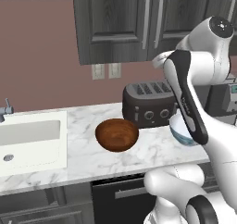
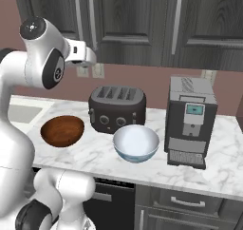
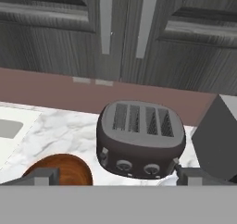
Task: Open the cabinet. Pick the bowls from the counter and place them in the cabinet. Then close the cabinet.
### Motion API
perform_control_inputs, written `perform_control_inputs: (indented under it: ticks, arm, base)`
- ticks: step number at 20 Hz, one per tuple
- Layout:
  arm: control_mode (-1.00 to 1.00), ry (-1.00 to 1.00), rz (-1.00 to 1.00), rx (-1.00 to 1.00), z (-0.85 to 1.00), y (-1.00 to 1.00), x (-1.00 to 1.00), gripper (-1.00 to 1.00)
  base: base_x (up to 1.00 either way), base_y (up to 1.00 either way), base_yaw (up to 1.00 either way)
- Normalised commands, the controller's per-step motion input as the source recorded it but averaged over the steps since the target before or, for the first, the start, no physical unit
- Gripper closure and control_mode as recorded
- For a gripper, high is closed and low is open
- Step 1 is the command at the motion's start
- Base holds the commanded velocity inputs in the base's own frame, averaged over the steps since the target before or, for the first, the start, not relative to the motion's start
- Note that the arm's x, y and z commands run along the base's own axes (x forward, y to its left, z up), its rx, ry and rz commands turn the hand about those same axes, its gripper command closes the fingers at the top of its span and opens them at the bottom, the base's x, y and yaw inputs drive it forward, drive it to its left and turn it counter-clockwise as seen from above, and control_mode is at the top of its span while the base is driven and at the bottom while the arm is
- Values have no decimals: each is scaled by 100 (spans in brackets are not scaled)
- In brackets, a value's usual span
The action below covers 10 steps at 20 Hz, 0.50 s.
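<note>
Facing the shut cabinet [image 3: 122, 33], the gripper [image 3: 113, 177] is held with jaws wide apart.
Both bowls [image 2: 62, 130] are seen on the counter [image 2: 95, 153], lower frame.

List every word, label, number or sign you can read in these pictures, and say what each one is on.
No text can be read anywhere.
Coffee machine: its small blue-lit screen shows pale marks, too small to read.
Toaster: round knobs on the front, no legible markings.
Wall outlets below the cabinet: blank.
Both bowls: no lettering.
</note>
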Motion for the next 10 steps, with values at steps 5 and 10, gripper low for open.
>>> perform_control_inputs:
  ticks: [5, 10]
  arm:
    - [-100, 0, 0, 0, 0, 0, 27, -100]
    - [-100, 0, 0, -2, 0, 0, 25, -100]
  base:
    - [0, 0, 0]
    - [0, 0, 0]
